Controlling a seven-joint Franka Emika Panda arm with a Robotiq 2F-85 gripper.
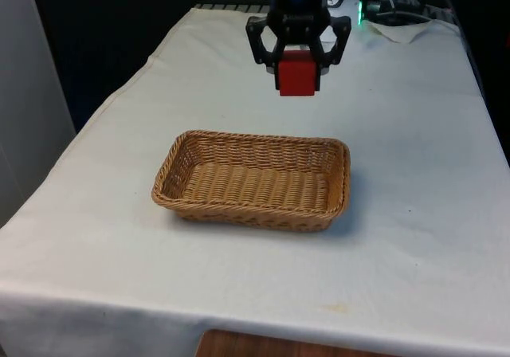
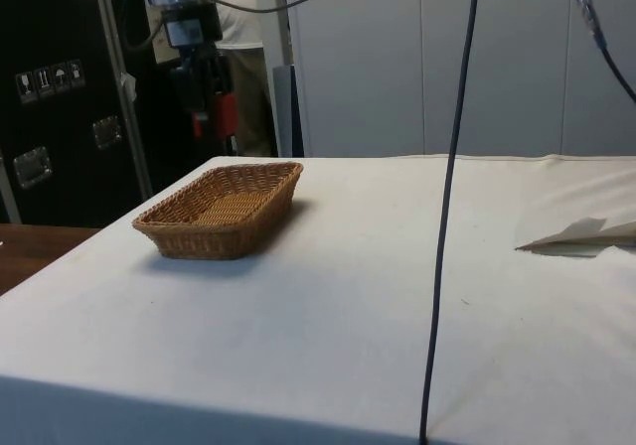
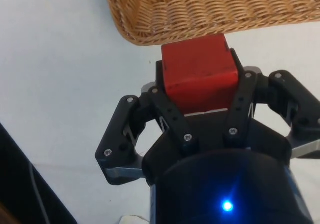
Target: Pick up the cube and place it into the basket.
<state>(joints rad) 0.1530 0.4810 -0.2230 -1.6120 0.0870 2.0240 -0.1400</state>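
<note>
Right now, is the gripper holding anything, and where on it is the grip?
Yes: the gripper holds the red cube, fingers clamped on two opposite side faces, above the table.

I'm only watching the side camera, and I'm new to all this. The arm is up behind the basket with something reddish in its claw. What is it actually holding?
Observer: A red cube, clamped between the two fingers of the gripper. The wrist view shows its flat faces plainly.
Operator: Is it over the basket yet?
Observer: In the front view it hangs in the air beyond the basket's far rim; in the wrist view the rim lies just ahead of the cube, which is not over the inside yet.
Operator: Anything already in the basket?
Observer: No, the front view looks down into it and the woven floor is bare.
</note>
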